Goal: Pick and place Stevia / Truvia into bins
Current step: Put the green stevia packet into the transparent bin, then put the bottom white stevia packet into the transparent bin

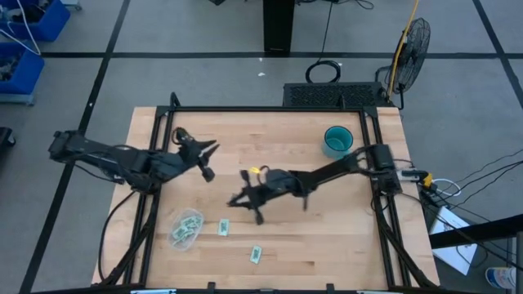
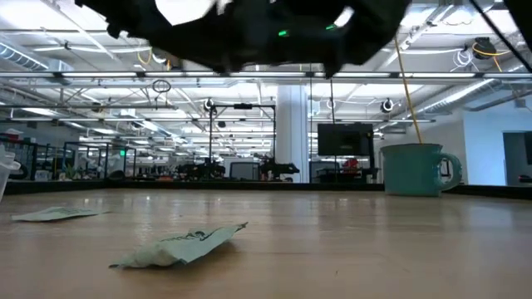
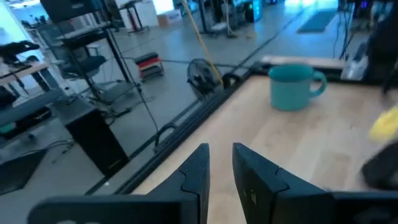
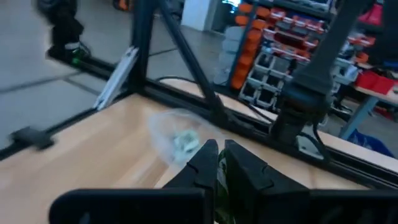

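Green-white sachets [image 1: 222, 228] lie by the tub [image 1: 185, 228]; print unreadable.

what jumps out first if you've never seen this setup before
Two dark arms meet over the middle of the wooden table; the right tool is shut on a pale green sachet. The teal round cup stands at the far right, the clear oval tub of sachets near left.

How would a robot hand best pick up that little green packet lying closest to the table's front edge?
From straight above. The packet lies bent on the table, one end raised, with nothing beside it, so the raised end offers purchase. Pinch across its narrow width, fingers pressing down on the two long edges. It looks thin, so it may slip.
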`<control>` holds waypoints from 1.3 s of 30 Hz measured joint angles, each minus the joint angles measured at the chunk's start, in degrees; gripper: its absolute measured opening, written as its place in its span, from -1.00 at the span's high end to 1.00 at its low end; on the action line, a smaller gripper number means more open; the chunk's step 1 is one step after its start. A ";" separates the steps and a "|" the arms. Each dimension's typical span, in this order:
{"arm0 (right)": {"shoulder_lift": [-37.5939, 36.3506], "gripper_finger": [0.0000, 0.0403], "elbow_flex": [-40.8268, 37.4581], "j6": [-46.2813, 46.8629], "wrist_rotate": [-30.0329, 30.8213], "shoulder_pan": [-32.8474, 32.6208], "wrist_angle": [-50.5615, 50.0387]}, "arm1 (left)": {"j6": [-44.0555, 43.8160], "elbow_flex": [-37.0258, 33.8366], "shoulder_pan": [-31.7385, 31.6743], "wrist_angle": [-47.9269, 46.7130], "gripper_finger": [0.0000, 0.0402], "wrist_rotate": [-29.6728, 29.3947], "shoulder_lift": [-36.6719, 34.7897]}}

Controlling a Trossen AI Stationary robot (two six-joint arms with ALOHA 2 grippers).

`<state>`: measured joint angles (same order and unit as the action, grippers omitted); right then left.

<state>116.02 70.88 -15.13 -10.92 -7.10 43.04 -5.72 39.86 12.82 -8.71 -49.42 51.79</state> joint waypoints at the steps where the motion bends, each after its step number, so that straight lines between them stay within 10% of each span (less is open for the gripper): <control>1: 2.07 0.92 2.70 0.76 -0.94 0.34 -0.09 | -0.08 0.00 0.00 0.00 0.62 0.05 -0.91; 20: 35.47 0.92 43.68 4.74 -4.29 1.39 4.79 | -0.60 0.02 0.02 -0.20 0.62 1.92 -2.67; 30: 39.59 0.81 46.72 8.85 -4.41 -0.20 4.33 | -0.54 0.02 0.02 -0.22 0.62 1.96 -2.65; 39: 39.36 0.33 47.46 9.74 -8.66 -2.04 5.58 | -1.40 0.02 0.02 -0.13 0.62 1.96 -2.65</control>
<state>155.38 118.34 -5.39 -19.58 -9.14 48.62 -7.12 39.88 12.84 -8.84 -47.46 49.15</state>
